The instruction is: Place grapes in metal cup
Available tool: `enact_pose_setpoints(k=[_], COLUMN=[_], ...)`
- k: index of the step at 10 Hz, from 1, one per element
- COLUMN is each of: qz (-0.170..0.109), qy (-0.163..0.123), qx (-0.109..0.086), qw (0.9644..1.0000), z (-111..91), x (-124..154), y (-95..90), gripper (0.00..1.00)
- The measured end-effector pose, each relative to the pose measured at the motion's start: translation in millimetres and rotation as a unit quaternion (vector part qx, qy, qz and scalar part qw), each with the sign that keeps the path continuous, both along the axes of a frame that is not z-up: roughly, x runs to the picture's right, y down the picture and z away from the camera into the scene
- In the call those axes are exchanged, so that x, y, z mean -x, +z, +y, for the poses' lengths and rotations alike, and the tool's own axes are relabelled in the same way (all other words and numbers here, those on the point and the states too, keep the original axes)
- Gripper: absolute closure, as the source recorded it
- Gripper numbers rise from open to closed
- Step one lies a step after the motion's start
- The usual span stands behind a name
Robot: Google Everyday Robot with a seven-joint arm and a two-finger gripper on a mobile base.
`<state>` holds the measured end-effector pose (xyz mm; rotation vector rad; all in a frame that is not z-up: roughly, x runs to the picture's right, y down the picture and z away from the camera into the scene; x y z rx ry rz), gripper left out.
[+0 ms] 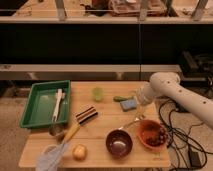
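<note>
The grapes (pixel 159 137), a dark red-purple cluster, lie in an orange bowl (pixel 148 131) at the table's front right. The metal cup (pixel 56 131), small and dull grey, stands at the front left, just below the green tray. My white arm comes in from the right and bends down over the table. My gripper (pixel 138 116) hangs just above and to the left of the orange bowl, near the blue sponge. It is far to the right of the metal cup.
A green tray (pixel 31 107) holding a white utensil sits at left. A pale green cup (pixel 98 93), a blue sponge (pixel 128 104), a striped object (pixel 86 114), a yellow-handled brush (pixel 70 133), a yellowish fruit (pixel 79 151), a maroon bowl (pixel 119 143) and a white cloth (pixel 50 159) lie about. Cables hang right of the table.
</note>
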<state>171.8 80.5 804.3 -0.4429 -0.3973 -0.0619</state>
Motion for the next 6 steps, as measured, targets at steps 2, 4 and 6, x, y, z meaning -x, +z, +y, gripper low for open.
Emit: enact_pose_setpoints(k=[2,4,6], qz=[-0.014,-0.078,-0.15], qy=[-0.033,-0.131,-0.231], qx=[0.014,0.021,0.0], qw=[0.9993,0.988,0.9613], z=[5.2,13.4,23.8], x=[2.6,3.2,-8.3], y=[-2.4,-14.2,-39.0], gripper=[0.2,0.2,0.2])
